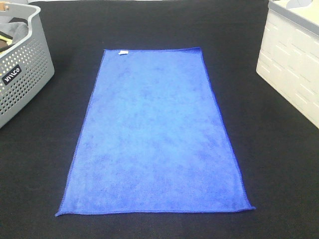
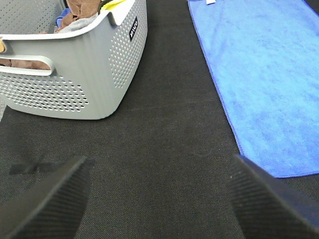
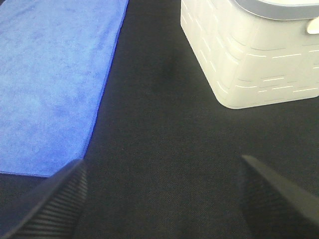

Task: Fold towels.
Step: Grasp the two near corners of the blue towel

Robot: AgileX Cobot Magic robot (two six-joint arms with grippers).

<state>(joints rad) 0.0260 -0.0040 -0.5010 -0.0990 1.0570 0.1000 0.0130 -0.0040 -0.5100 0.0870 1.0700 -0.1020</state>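
Observation:
A bright blue fuzzy towel (image 1: 157,137) lies spread flat in the middle of the black table, long side running front to back, with a small white tag (image 1: 122,51) at its far left corner. Neither arm shows in the exterior high view. The left gripper (image 2: 159,199) is open over bare black cloth, with the towel (image 2: 264,84) off to one side of it. The right gripper (image 3: 162,199) is also open and empty above the black cloth, beside the towel's (image 3: 50,79) edge. Nothing is held.
A grey perforated basket (image 1: 22,74) with cloths inside stands at the far left, also seen as the basket (image 2: 79,74) in the left wrist view. A cream-white bin (image 1: 294,64) stands at the far right, and the bin (image 3: 254,55) shows near the right gripper.

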